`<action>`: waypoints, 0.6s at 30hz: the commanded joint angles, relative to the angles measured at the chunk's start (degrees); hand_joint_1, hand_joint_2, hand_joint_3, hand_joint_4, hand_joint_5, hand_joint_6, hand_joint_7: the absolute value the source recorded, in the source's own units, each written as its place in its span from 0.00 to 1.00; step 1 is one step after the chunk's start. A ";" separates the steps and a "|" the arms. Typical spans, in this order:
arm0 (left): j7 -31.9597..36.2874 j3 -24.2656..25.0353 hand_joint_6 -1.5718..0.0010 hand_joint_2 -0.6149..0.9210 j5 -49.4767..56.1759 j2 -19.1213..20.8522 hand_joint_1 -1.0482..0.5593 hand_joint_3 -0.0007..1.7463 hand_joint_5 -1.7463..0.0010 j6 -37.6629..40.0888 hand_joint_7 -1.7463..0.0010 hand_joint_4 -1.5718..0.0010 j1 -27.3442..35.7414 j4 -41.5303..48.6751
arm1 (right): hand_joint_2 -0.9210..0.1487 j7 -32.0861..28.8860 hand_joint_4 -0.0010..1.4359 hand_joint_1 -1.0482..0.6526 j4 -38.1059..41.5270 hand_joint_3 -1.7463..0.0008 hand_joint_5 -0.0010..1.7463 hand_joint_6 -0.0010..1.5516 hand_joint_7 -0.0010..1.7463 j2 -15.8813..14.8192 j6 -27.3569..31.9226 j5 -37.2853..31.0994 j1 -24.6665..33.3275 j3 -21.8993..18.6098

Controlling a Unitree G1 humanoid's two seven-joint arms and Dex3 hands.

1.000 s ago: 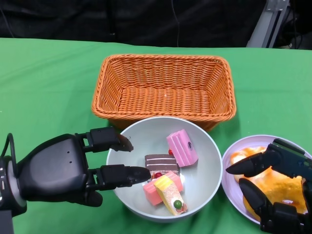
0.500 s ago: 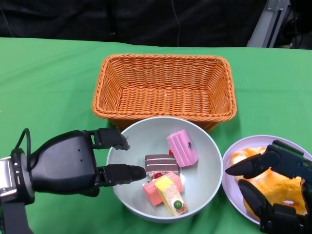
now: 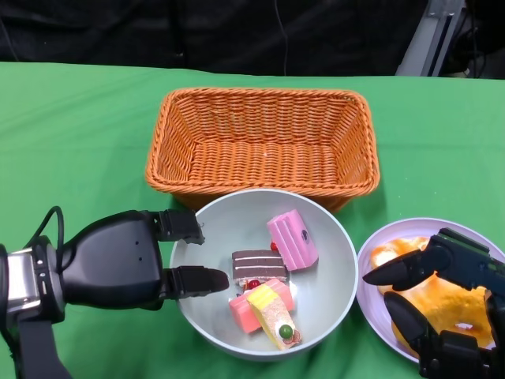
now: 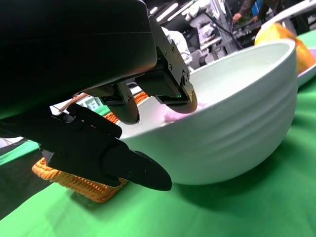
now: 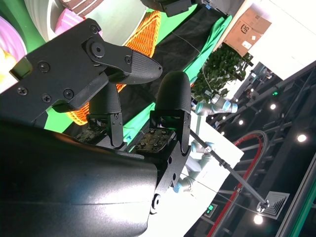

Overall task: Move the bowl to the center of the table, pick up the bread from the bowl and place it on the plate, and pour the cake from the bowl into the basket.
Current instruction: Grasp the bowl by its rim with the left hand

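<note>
Grey bowl [image 3: 331, 268] of cake [image 3: 268, 304] unmoved while left hand [image 3: 118, 260] has drawn back slightly, fingers [image 3: 197, 280] apart astride its rim, nothing gripped; right hand [image 3: 446, 304] hangs open over bread [image 3: 454, 304], so pouring pends.

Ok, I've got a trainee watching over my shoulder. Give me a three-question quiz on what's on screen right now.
1. True or false: the bread lies on the plate.
2. Multiple choice: where are the cake pieces? A) in the basket B) in the bowl C) on the green cloth
3. Short answer: which hand is at the bowl's rim, and does it grip the rim?

Key:
1. True; the right hand is over it, fingers spread.
2. B
3. The left hand; its fingers straddle the rim, one inside and one outside, but the left wrist view shows a gap, so no grip yet.
</note>
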 commanded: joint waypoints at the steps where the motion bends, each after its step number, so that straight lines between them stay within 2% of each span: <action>1: 1.56 -1.73 0.55 0.94 0.07 0.36 0.34 0.00 0.62 1.11 0.97 0.69 -1.33 1.36 | 0.39 0.16 0.47 0.50 -1.16 0.47 0.78 0.48 0.55 0.04 0.17 1.00 0.55 0.13; 8: 4.90 -6.62 0.56 0.96 2.28 -1.07 0.30 0.00 0.63 4.29 0.99 0.72 -4.04 4.63 | 0.39 -0.15 0.47 0.49 -0.57 0.47 0.79 0.49 0.56 0.03 -0.44 0.40 0.29 0.23; 10: 5.57 -8.36 0.58 0.95 3.47 -1.52 0.27 0.00 0.61 5.41 1.00 0.77 -5.09 5.60 | 0.39 -0.13 0.48 0.49 -0.79 0.47 0.79 0.49 0.56 0.17 -0.18 0.41 0.39 0.37; 14: 10.10 -11.49 0.57 0.94 5.12 -2.84 0.24 0.00 0.59 7.77 0.99 0.76 -6.64 8.16 | 0.39 -0.28 0.48 0.50 -0.97 0.48 0.79 0.50 0.56 0.20 -0.38 0.09 0.61 0.39; 18: 14.37 -14.68 0.58 0.94 6.69 -4.48 0.26 0.00 0.56 9.50 0.99 0.79 -8.54 11.16 | 0.39 -0.12 0.48 0.50 -1.25 0.48 0.79 0.49 0.55 0.18 -0.14 -0.08 0.81 0.52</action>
